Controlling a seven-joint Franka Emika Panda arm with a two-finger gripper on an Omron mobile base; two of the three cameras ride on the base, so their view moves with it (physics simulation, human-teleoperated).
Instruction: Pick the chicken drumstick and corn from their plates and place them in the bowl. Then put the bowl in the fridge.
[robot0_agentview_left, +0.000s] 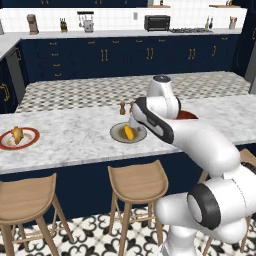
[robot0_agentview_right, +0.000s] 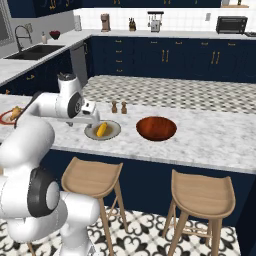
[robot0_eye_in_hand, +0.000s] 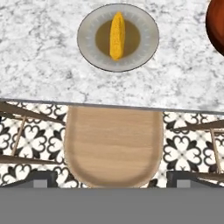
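Yellow corn (robot0_eye_in_hand: 117, 35) lies on grey plate (robot0_eye_in_hand: 87, 43) upper centre, gripper (robot0_eye_in_hand: 112, 178) spread apart over the stool (robot0_eye_in_hand: 113, 146); reaching short could clip the counter edge (robot0_eye_in_hand: 43, 101).

We find the corn (robot0_eye_in_hand: 117, 35) lying in the middle of its plate (robot0_eye_in_hand: 87, 41), near the counter's (robot0_eye_in_hand: 39, 65) front edge. The bowl (robot0_agentview_right: 156, 128) stands just right of that plate, apart from it. The drumstick (robot0_agentview_left: 17, 134) lies on its own plate (robot0_agentview_left: 31, 141), well apart at the counter's left end. A stool (robot0_eye_in_hand: 113, 146) stands below the front edge.
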